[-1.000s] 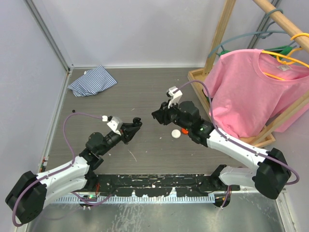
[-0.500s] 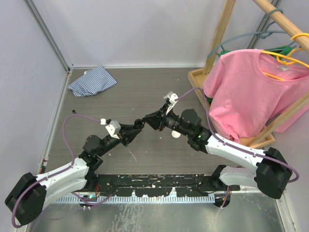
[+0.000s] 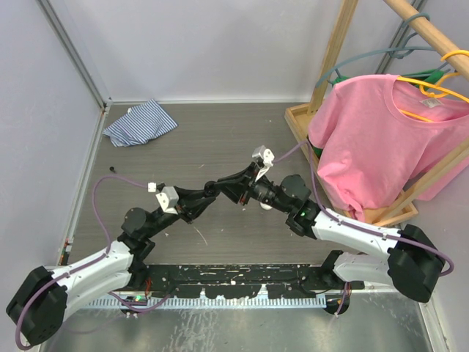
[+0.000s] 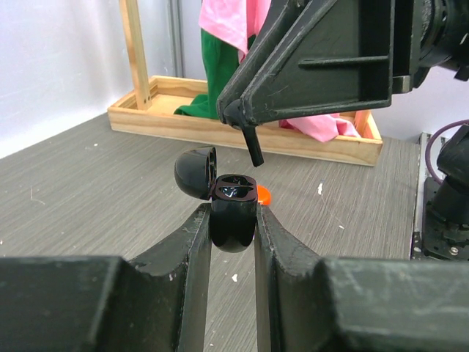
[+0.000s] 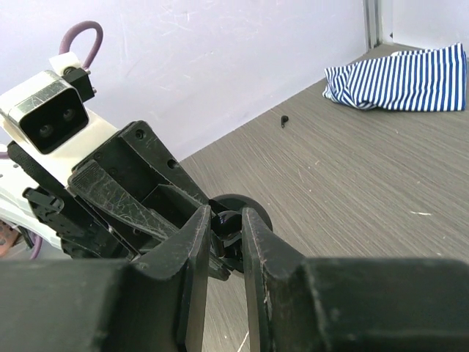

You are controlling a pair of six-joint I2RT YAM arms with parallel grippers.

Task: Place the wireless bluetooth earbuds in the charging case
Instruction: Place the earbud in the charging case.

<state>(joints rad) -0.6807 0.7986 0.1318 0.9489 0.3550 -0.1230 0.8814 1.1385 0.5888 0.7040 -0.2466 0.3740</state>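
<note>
My left gripper (image 4: 233, 214) is shut on a glossy black charging case (image 4: 233, 224), lid (image 4: 196, 171) hinged open to the left. My right gripper (image 5: 226, 218) is shut on a small black earbud (image 5: 233, 220). In the left wrist view its stem (image 4: 253, 149) hangs from the right fingertips just above the open case, a little apart from it. In the top view the two grippers, left (image 3: 209, 192) and right (image 3: 222, 186), meet tip to tip above the table's middle. A small orange-red piece (image 4: 263, 194) lies on the table behind the case.
A white round case (image 3: 266, 204) lies partly hidden under the right arm. A blue-striped cloth (image 3: 139, 122) lies at the back left. A wooden rack (image 3: 302, 125) with a pink shirt (image 3: 381, 139) stands at the right. A small black bit (image 3: 111, 169) lies near the left wall.
The right gripper has swung left and the left gripper has risen a little, so the two now meet. The earbud now hangs just over the open case.
</note>
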